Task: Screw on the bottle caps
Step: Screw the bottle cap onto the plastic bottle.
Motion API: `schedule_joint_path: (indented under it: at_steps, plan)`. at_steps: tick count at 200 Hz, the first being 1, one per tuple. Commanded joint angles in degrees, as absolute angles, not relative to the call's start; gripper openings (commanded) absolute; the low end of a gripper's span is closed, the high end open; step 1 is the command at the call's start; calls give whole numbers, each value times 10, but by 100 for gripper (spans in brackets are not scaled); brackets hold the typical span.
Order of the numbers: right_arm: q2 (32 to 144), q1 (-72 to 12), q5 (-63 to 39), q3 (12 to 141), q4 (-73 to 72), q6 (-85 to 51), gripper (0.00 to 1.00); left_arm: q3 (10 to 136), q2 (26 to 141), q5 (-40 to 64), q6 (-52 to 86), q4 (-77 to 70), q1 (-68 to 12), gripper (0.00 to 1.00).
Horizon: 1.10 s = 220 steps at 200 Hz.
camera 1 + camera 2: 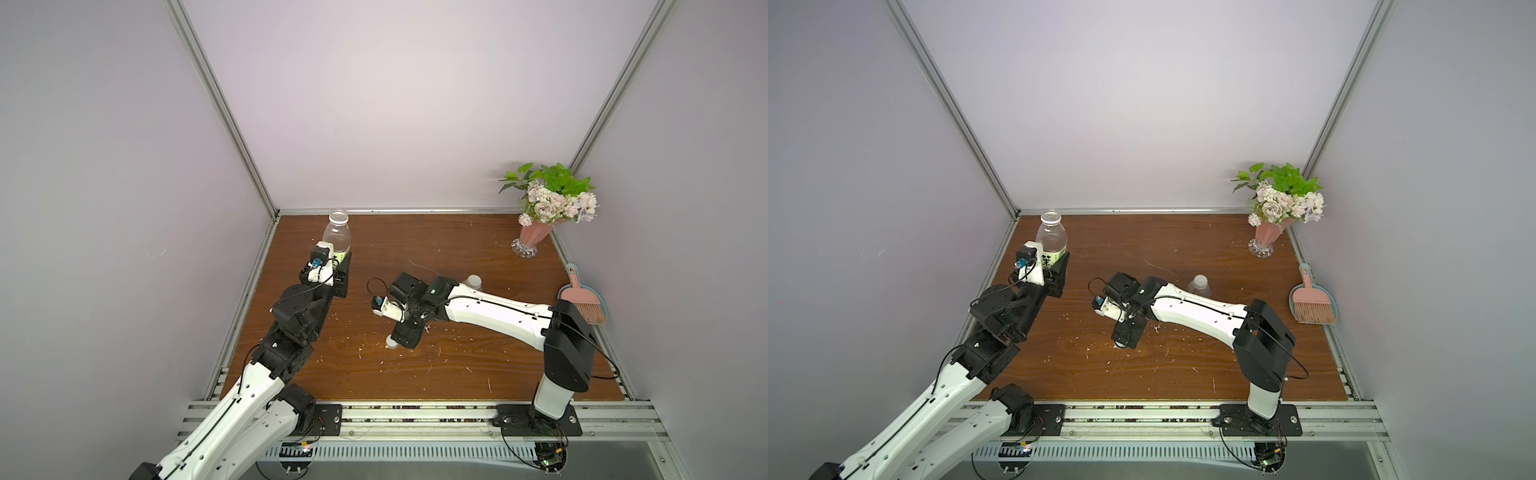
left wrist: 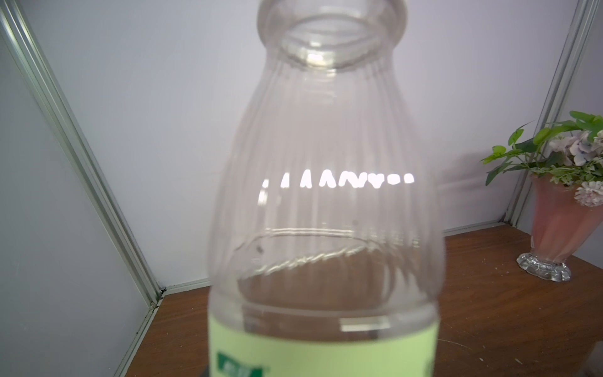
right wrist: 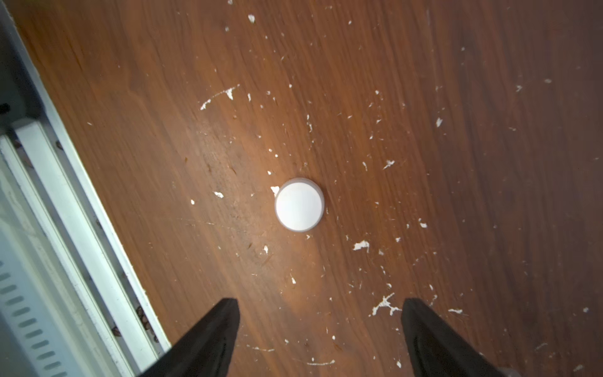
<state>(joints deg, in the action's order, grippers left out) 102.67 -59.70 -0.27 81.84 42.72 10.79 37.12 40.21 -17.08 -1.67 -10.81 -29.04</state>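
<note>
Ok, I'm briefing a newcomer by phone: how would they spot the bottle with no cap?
Look at the far left corner of the wooden table, where the left gripper grips a clear bottle low down. It has an open neck and a yellow-green label; the other bottle, behind the right arm, shows no green.

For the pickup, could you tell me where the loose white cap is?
In the right wrist view, the cap lies on the table below the open right claw.
</note>
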Motion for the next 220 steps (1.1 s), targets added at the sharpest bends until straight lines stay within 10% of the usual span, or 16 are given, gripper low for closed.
schedule_joint_path:
  at_steps: [1,220]
  plan:
    - [1036,-606,-4,840,435,105,85,366,397,-180,-14,-110,-285,50]
    - [1185,-624,-6,899,411,91,71,347,378,-187,-19,-108,-284,51]
